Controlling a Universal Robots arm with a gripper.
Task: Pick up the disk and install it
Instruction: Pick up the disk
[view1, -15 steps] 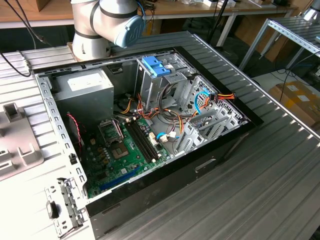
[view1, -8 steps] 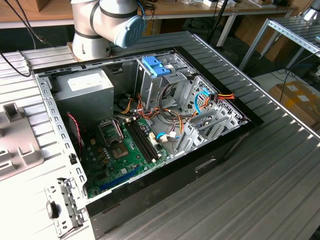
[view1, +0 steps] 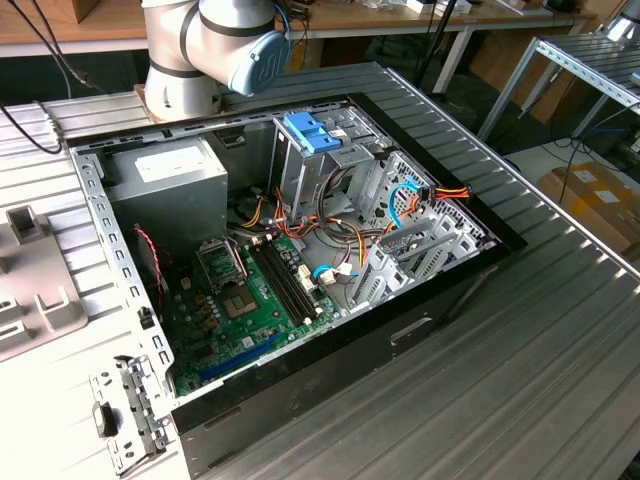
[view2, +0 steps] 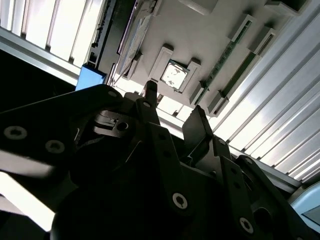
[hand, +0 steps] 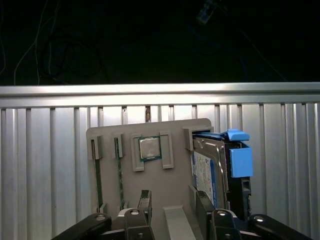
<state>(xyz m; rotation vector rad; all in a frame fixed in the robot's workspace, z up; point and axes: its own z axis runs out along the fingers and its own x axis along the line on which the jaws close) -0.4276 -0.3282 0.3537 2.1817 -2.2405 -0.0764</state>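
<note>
The disk (hand: 214, 172) stands on edge in a slot at one end of a grey holder tray (hand: 172, 132). It is a grey drive in a black carrier with a bright blue end tab (hand: 240, 161). In the second wrist view that blue tab (view2: 90, 78) shows past the dark linkage. My gripper (hand: 172, 202) hovers over the tray, open, with nothing between its fingers. One dark finger (hand: 204, 200) is close beside the disk's near end, the other finger (hand: 144, 199) is over the tray's middle. In the second wrist view the gripper (view2: 174, 102) points at the same tray.
The tray also holds a processor chip (hand: 149, 148) and two memory sticks (hand: 120, 172). It lies on a ribbed metal table (hand: 45, 165). In the exterior view an open computer case (view1: 300, 250) holds a drive cage with a blue carrier (view1: 306, 132) on top, next to the arm's base (view1: 200, 60).
</note>
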